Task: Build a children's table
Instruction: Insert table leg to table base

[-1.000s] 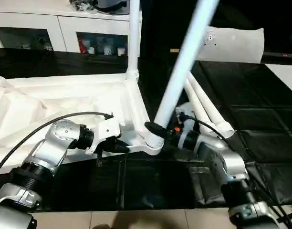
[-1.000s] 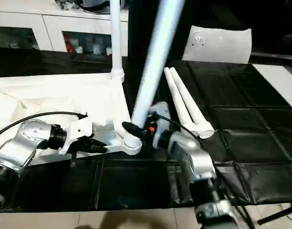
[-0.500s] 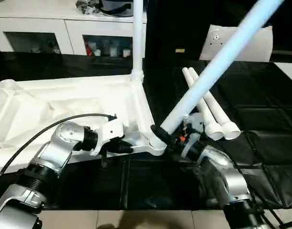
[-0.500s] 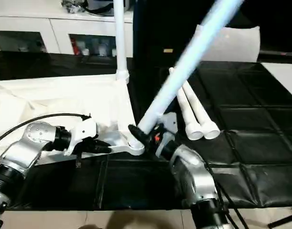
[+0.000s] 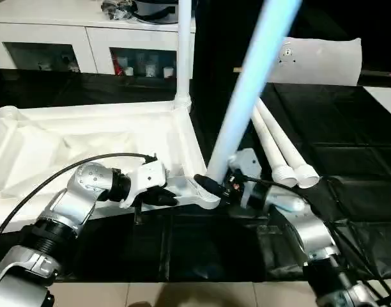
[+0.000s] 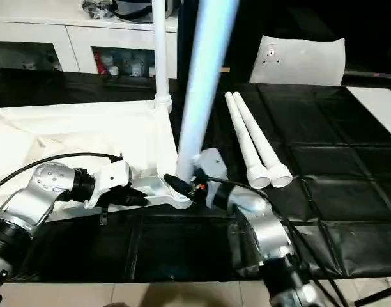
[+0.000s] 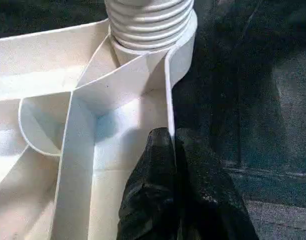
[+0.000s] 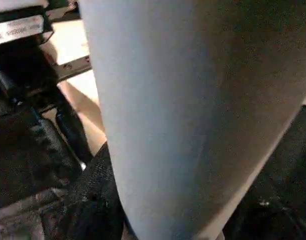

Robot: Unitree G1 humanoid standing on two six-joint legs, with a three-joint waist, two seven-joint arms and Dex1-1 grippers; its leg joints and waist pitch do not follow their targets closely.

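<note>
Risk was cross-threading: right gripper clamped tilted leg at tabletop corner socket; left gripper, closed, pinched tabletop rim beside socket.

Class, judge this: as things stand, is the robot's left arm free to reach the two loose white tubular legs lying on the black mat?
Probably not: the left gripper is clamped on the white plastic tabletop rim, and the leaning leg held by the right gripper stands before the loose legs.

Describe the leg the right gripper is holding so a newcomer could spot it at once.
Start at the upturned white tabletop on the black mat. At its near right corner, the right gripper clamps a long white leg that leans up out of the corner socket. Unlike the upright leg behind or the two legs lying flat, it tilts.
</note>
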